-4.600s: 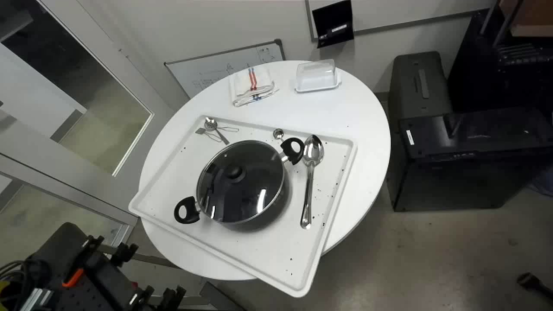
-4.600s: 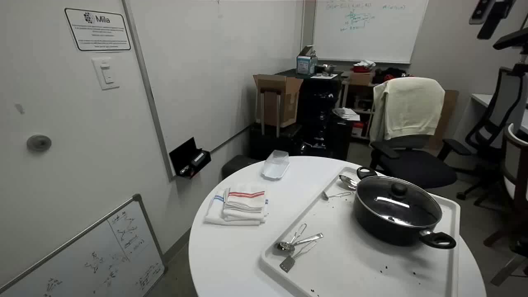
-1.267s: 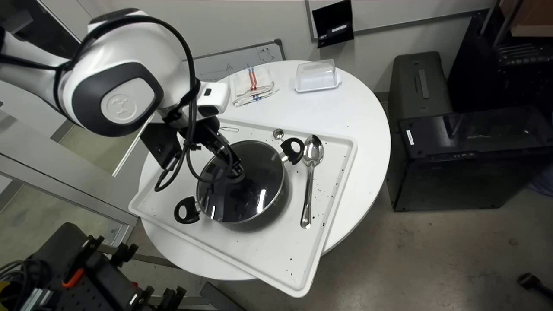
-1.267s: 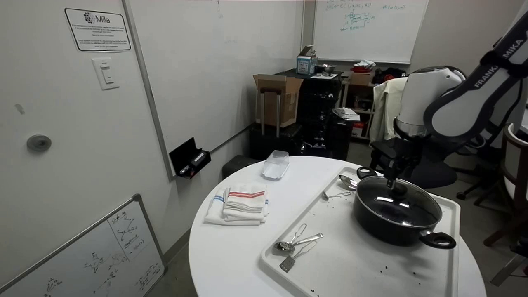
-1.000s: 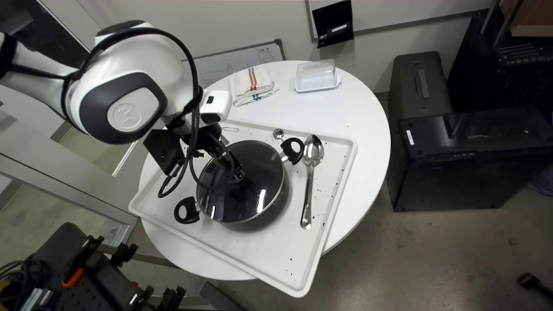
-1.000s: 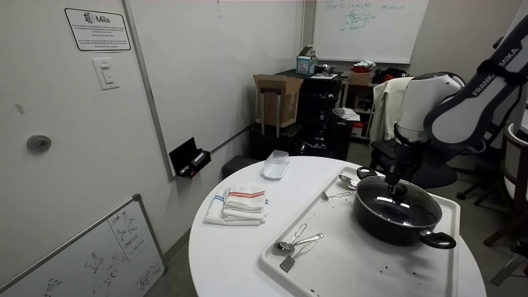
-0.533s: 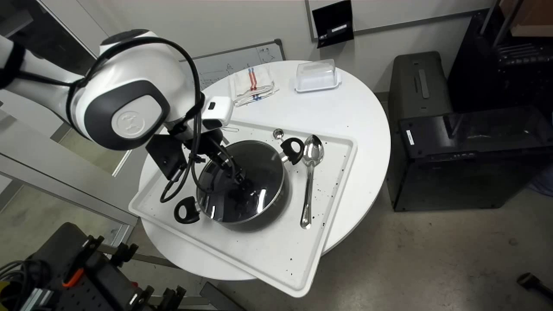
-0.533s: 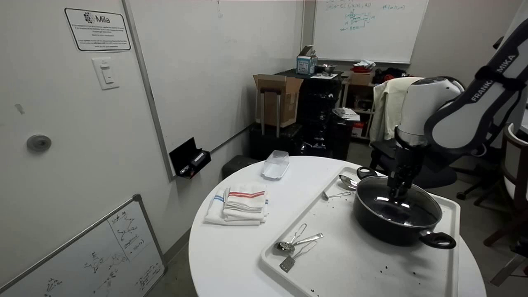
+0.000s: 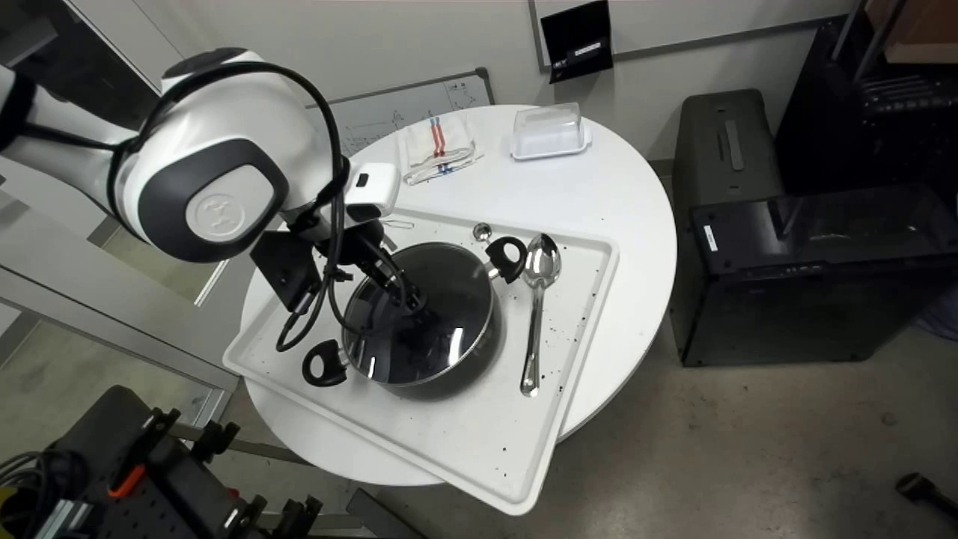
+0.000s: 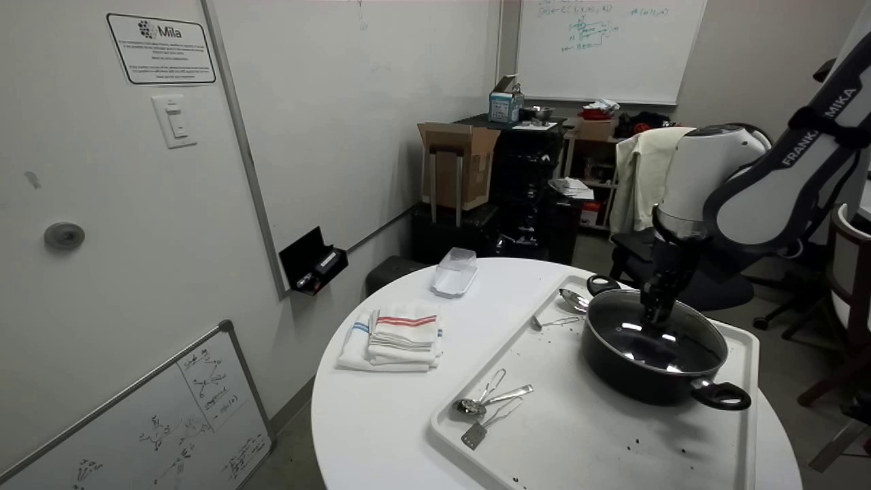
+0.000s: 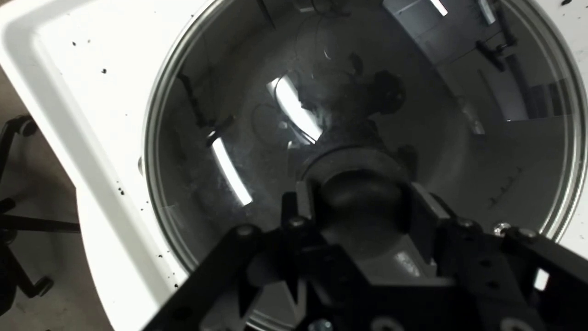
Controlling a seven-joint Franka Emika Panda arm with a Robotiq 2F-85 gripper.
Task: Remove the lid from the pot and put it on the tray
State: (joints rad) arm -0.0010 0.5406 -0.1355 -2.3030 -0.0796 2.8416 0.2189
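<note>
The glass lid [image 9: 456, 281], with its metal rim, sits on the black pot [image 10: 629, 374], which stands on the white tray [image 10: 578, 435]. In the wrist view the lid [image 11: 248, 156] fills most of the picture, and its dark knob [image 11: 360, 230] lies between the two fingers of my gripper [image 11: 360, 193]. Those fingers have come in on either side of the knob and are shut on it. In both exterior views my gripper [image 10: 656, 318] reaches down to the lid's centre and hides the knob. The lid appears level on the pot's rim.
A large metal spoon [image 9: 535, 314] and a small ladle [image 9: 483, 232] lie beside the pot on the tray. Small utensils [image 10: 486, 412] rest near a tray corner. Folded towels [image 10: 401, 333] and a clear-lidded dish [image 10: 454, 273] are on the round table [image 10: 381, 422].
The gripper came down over the knob and its fingers closed around it. Over the last half second the arm drew back slightly, and pot and lid shifted a very little with it.
</note>
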